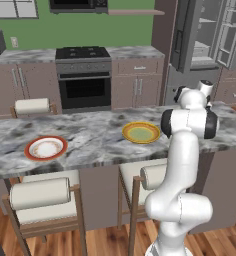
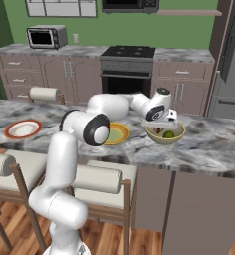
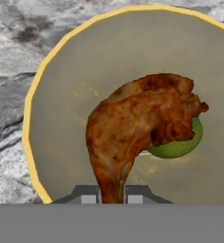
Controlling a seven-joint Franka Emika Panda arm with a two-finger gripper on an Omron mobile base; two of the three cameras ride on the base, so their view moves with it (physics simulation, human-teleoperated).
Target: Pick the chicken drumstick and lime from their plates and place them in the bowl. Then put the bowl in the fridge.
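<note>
Claw (image 3: 111, 193) clamps the chicken drumstick (image 3: 142, 121) over the bowl (image 3: 61, 95); lime (image 3: 182, 144) lies inside at 3 o'clock. Release and fridge (image 1: 210, 35) remain.

light: even, bright | shadows: faint | sharpness: soft, low-resolution render

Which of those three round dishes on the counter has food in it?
The deep beige bowl under the gripper, holding the lime. The red-rimmed plate and yellow plate are bare.
</note>
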